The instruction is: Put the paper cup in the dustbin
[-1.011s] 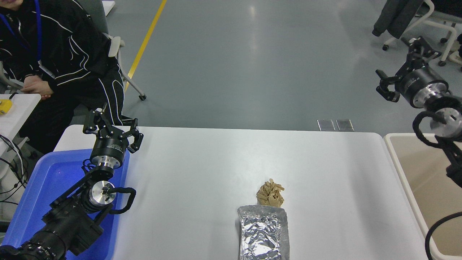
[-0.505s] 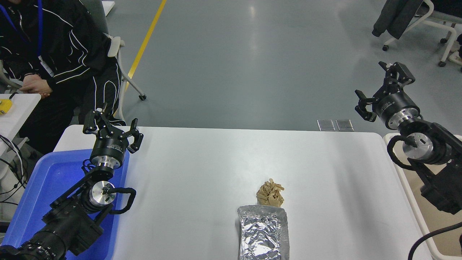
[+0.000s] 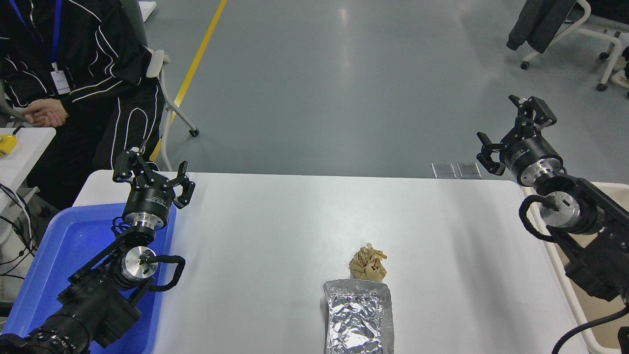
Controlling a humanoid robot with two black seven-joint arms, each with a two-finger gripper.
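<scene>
My right gripper has swung in from over the dustbin toward the tabletop, jaws wide open and empty. I see no paper cup anywhere; I risk clipping the bin rim or grabbing the foil pouch.

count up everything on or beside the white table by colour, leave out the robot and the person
Silver: 1, the crinkled foil pouch
Tan: 1, the crumpled brown paper wad
Blue: 1, the plastic tray at the table's left end
Beige: 1, the dustbin at the right edge
Total: 4
No paper cup shows anywhere in this view.
</scene>
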